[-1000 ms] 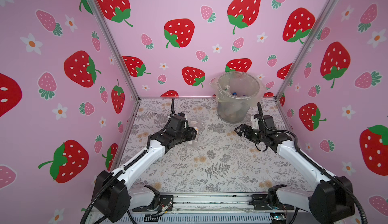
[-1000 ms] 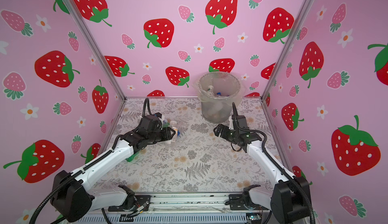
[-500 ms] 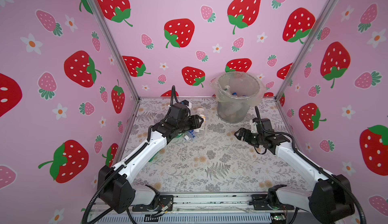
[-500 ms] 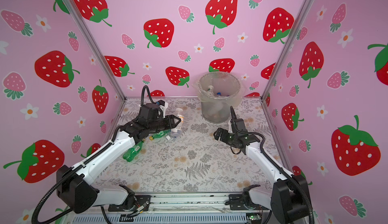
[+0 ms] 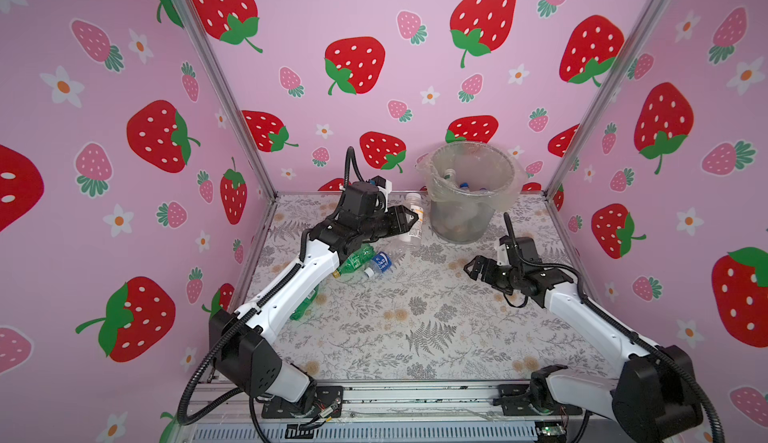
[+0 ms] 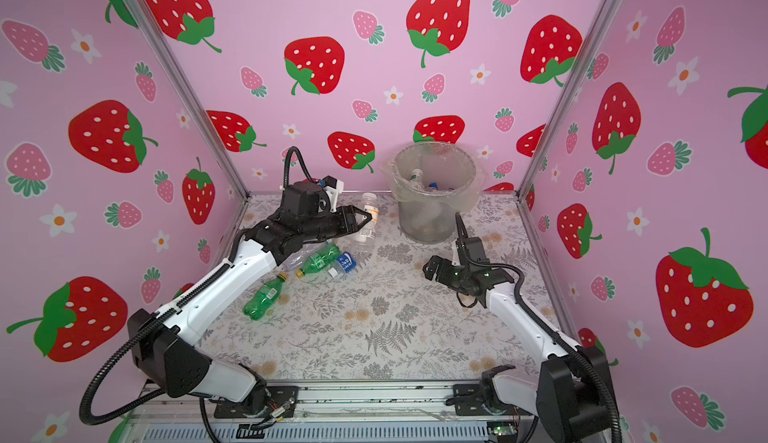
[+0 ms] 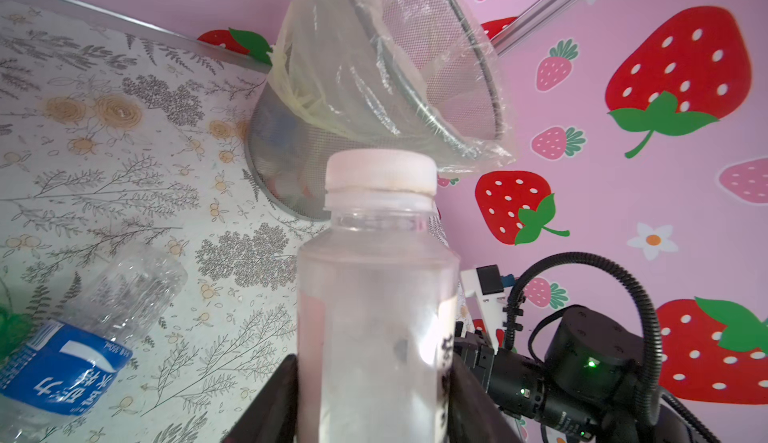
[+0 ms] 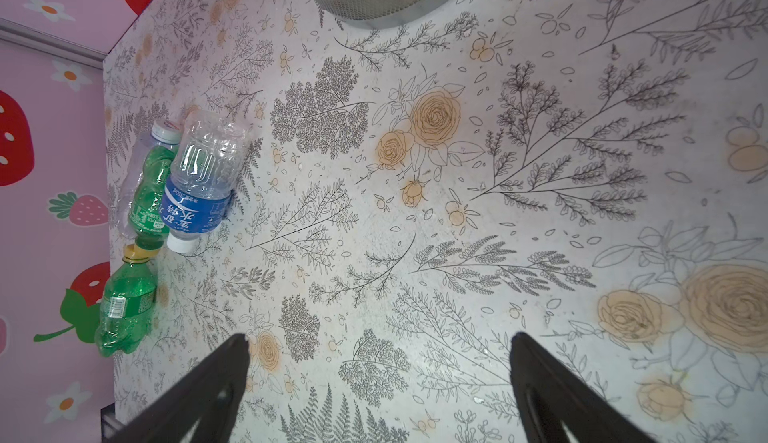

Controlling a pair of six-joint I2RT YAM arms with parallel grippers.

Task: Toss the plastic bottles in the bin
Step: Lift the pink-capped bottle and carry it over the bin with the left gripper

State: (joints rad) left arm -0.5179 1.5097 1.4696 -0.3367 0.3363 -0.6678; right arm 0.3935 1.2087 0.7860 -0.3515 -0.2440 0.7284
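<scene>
In both top views the left arm [image 5: 299,279] reaches from the near-left corner towards the far side of the counter [image 5: 415,316], its wrist level. The left tool [image 5: 409,223] is clenched on a white-capped bottle [image 5: 413,210], which stands roughly upright between the jaws, just left of the bin [image 5: 461,220] and below its rim. It seems lifted off the counter, though the angle leaves that unsure. The right arm [image 5: 582,316] stretches in from the near-right corner with its right tool [image 5: 469,268] released, jaws wide and holding nothing, low over the counter near the bin. Under the left forearm lie a green bottle [image 6: 318,260] and a blue-labelled bottle [image 6: 347,262] side by side, with a second green bottle [image 6: 264,295] nearer. Bottle caps show inside the bin [image 6: 428,220].

The left wrist view shows the white-capped bottle [image 7: 374,295] filling the gap between the dark fingers [image 7: 274,399]. Its cap points at the bin [image 7: 374,67], whose bag-covered rim stands higher than the cap. The blue-labelled bottle [image 7: 75,337] lies on the counter beside it.

The right wrist view shows the fingers [image 8: 208,387] spread apart over bare counter. The blue-labelled bottle [image 8: 199,183], the green bottle [image 8: 149,196] and the second green bottle [image 8: 124,308] lie well apart from them by the left wall.
</scene>
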